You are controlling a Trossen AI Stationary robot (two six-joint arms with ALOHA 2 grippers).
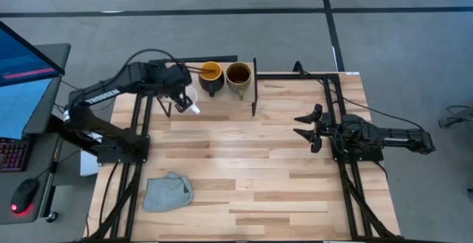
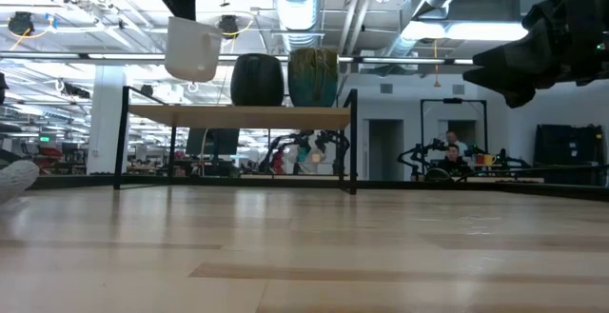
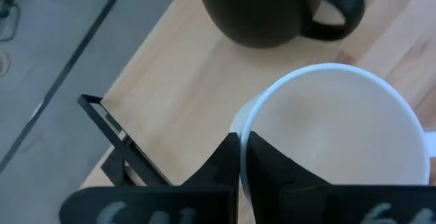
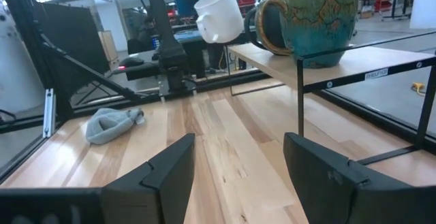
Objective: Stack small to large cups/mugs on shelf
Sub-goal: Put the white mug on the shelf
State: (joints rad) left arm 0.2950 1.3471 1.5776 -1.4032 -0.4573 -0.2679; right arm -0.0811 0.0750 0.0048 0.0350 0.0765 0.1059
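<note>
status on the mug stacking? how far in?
Done: dark mug and olive-tan mug stand side by side on the shelf. In hand: left end effector grips the white mug by its rim, raised above the shelf's end. Left: setting it down. Right end effector waits open.

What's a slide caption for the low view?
Left gripper holds the white mug tilted above the shelf, beside two mugs.

I can't read any text from here. In the left wrist view there are pale marks on the left gripper [image 3: 240,157] body, cut off at the frame edge and illegible. In the right wrist view a small label sits on the shelf [image 4: 354,66] frame rail, too small for me to make out.
</note>
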